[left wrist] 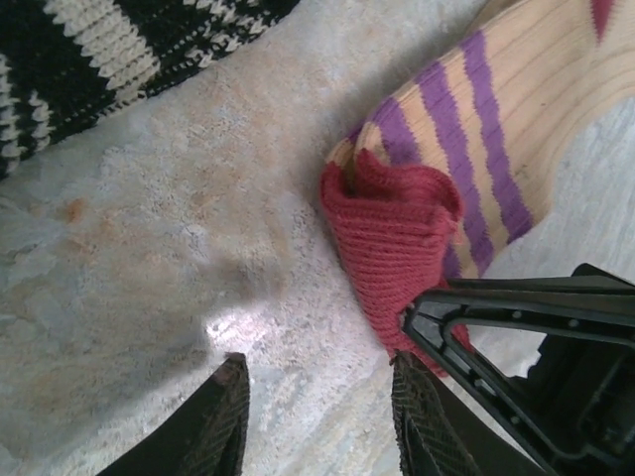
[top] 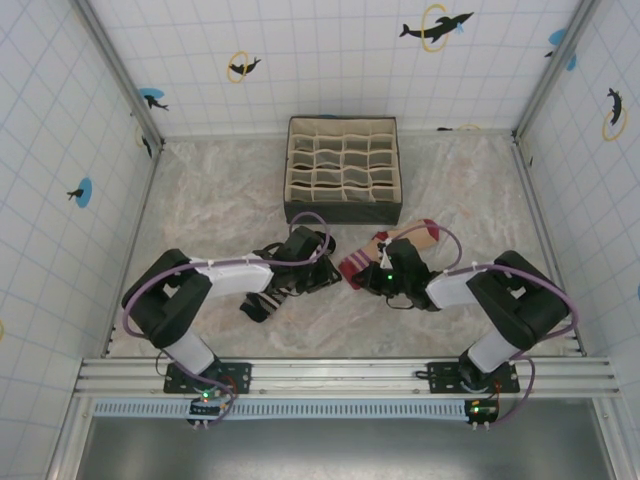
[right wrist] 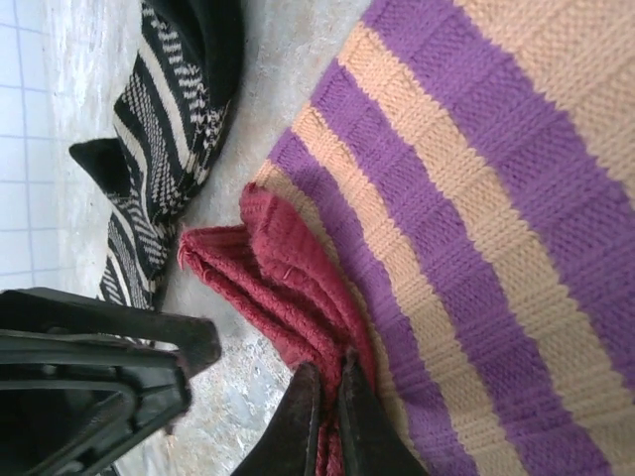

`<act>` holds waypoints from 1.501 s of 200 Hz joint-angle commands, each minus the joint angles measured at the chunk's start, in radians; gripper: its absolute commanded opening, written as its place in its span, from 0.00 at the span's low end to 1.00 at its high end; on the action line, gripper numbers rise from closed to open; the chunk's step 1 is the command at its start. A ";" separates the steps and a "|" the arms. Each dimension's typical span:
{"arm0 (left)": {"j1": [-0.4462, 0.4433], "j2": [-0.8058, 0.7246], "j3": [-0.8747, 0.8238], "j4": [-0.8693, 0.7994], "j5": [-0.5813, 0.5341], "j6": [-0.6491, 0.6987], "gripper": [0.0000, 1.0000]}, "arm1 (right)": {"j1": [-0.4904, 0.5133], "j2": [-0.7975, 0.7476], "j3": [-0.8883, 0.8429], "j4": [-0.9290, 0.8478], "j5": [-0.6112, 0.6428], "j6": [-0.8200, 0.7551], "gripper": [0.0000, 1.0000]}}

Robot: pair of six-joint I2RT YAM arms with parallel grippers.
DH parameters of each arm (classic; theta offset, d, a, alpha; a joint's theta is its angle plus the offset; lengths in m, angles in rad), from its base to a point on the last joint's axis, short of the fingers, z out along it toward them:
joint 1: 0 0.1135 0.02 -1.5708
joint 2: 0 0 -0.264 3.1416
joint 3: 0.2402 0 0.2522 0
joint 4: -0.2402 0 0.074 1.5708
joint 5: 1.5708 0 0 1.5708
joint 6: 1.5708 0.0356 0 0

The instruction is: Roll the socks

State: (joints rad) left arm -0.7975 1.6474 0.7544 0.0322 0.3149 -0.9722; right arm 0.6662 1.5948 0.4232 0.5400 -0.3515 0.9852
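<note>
From above, the left gripper (top: pixel 318 270) and right gripper (top: pixel 372 275) meet nose to nose near the middle of the table (top: pixel 220 200), just in front of the gridded organiser box (top: pixel 342 170). The striped sock (top: pixel 268 296) lies partly under the left arm, and the tan sock (top: pixel 405 243) runs from its dark red cuff at the right gripper back towards the box; from this height the fingers are too small to judge how they stand. In the left wrist view, the left gripper (left wrist: pixel 322 426) has its two fingers (left wrist: pixel 223 421) partly apart with bare table between them and nothing held, just beside the crumpled red cuff of the tan sock (left wrist: pixel 496 119). The black frame of the right gripper sits on that cuff (at the right edge), and the striped sock (left wrist: pixel 99 50) lies apart at the upper left. In the right wrist view, the right gripper (right wrist: pixel 330 421) is pinched tight on a fold of the red cuff, the purple and tan stripes spreading away above, and the striped sock (right wrist: pixel 169 149) lies bunched beyond.
</note>
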 commanded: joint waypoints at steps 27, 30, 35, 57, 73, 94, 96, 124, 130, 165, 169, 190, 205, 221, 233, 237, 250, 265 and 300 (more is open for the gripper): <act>0.007 0.064 0.054 0.069 -0.013 -0.011 0.43 | -0.011 0.053 -0.026 0.025 -0.024 0.075 0.00; 0.007 0.066 0.055 0.069 -0.018 -0.012 0.44 | -0.011 0.054 -0.026 0.025 -0.024 0.075 0.00; 0.007 0.070 0.057 0.071 -0.027 -0.012 0.45 | -0.013 0.054 -0.027 0.027 -0.024 0.077 0.00; 0.007 0.093 0.066 0.071 -0.070 -0.019 0.47 | -0.017 0.057 -0.032 0.039 -0.024 0.086 0.00; 0.007 0.121 0.082 0.061 -0.088 -0.025 0.45 | -0.021 0.053 -0.038 0.043 -0.058 0.091 0.00; 0.007 0.156 0.092 0.060 -0.088 -0.041 0.42 | -0.029 0.048 -0.053 0.053 -0.062 0.100 0.00; 0.007 0.158 0.092 0.061 -0.088 -0.043 0.42 | -0.030 0.048 -0.055 0.054 -0.063 0.101 0.00; 0.008 0.179 0.079 0.083 -0.088 -0.064 0.35 | -0.039 0.047 -0.069 0.072 -0.068 0.110 0.00; 0.007 0.181 0.078 0.084 -0.088 -0.065 0.33 | -0.040 0.048 -0.071 0.077 -0.068 0.112 0.00; 0.007 0.191 0.083 0.077 -0.091 -0.067 0.23 | -0.045 0.054 -0.072 0.097 -0.072 0.124 0.00; 0.007 0.191 0.084 0.073 -0.093 -0.067 0.23 | -0.045 0.054 -0.072 0.098 -0.073 0.123 0.00; 0.007 0.205 0.108 0.034 -0.103 -0.062 0.11 | -0.045 0.056 -0.066 0.097 -0.075 0.120 0.00; 0.007 0.216 0.133 0.000 -0.107 -0.057 0.05 | -0.045 0.054 -0.060 0.090 -0.077 0.110 0.00; 0.007 0.225 0.165 -0.046 -0.112 -0.047 0.00 | -0.044 0.039 -0.030 0.037 -0.086 0.053 0.00; 0.007 0.226 0.195 -0.093 -0.112 -0.034 0.00 | -0.039 0.011 0.008 -0.051 -0.072 -0.014 0.06; 0.007 0.226 0.206 -0.109 -0.112 -0.029 0.00 | -0.036 -0.002 0.022 -0.083 -0.063 -0.040 0.10; 0.009 0.223 0.241 -0.159 -0.115 -0.013 0.00 | -0.023 -0.052 0.069 -0.195 -0.003 -0.128 0.24; 0.010 0.219 0.290 -0.228 -0.111 0.005 0.00 | -0.009 -0.109 0.120 -0.317 0.060 -0.215 0.38; 0.015 0.196 0.336 -0.327 -0.102 0.019 0.00 | 0.036 -0.217 0.196 -0.533 0.222 -0.389 0.72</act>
State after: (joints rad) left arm -0.7944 1.8511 1.0599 -0.1524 0.2230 -0.9882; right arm 0.6697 1.4548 0.5575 0.2478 -0.2882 0.7818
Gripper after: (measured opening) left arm 0.070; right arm 0.652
